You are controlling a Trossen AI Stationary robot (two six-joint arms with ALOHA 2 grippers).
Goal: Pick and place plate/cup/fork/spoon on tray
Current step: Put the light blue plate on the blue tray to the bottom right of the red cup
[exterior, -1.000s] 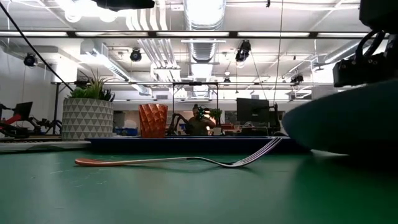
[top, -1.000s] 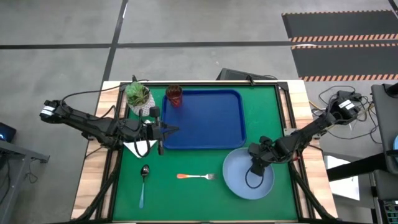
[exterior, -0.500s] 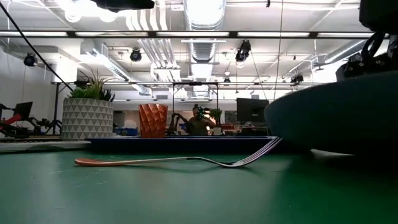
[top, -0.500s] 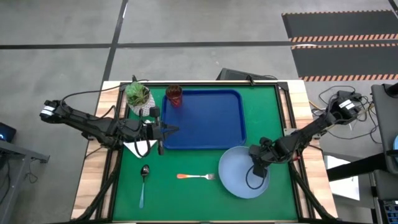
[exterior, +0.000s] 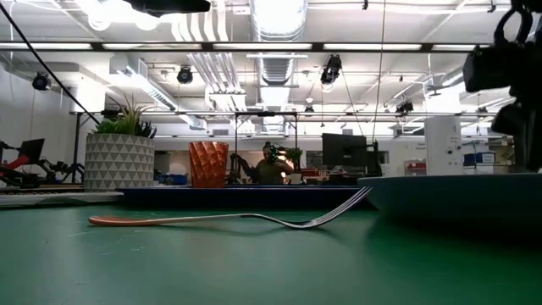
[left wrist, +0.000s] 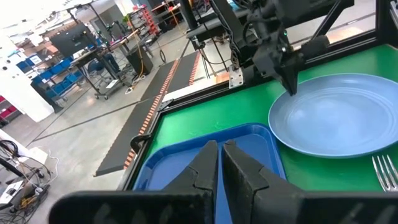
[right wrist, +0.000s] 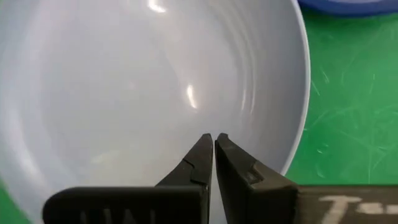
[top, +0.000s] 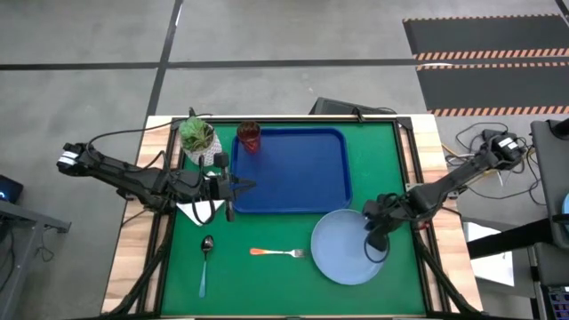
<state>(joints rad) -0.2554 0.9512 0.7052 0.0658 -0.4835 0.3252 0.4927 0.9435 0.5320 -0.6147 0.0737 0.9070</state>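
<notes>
The light-blue plate (top: 340, 253) lies flat on the green mat, just in front of the blue tray (top: 293, 178). My right gripper (top: 372, 254) is shut, with its tips above the plate's right part. The dark-red cup (top: 250, 136) stands in the tray's far left corner. The orange-handled fork (top: 277, 253) lies left of the plate, its tines by the plate's rim (exterior: 364, 193). The spoon (top: 205, 258) lies on the mat at the near left. My left gripper (top: 244, 186) is shut and empty, level at the tray's left edge. My right gripper holds its shut fingertips (right wrist: 205, 146) above the plate's inner surface (right wrist: 186, 93), near its right rim (left wrist: 298, 93). The fingers come from above and slant down from the table's right. The plate lies flat on the mat.
A white pot with a green plant (top: 197, 138) stands left of the cup at the mat's far left. A white sheet (top: 200, 210) lies under my left arm. Bare mat (top: 267, 289) lies in front of the fork and plate.
The plate was tipped up on its right side and has dropped flat. It has slid a little toward the table's left, and the fork has shifted left with it. My right gripper has moved toward the table's right, over the plate's right part, and has shut.
</notes>
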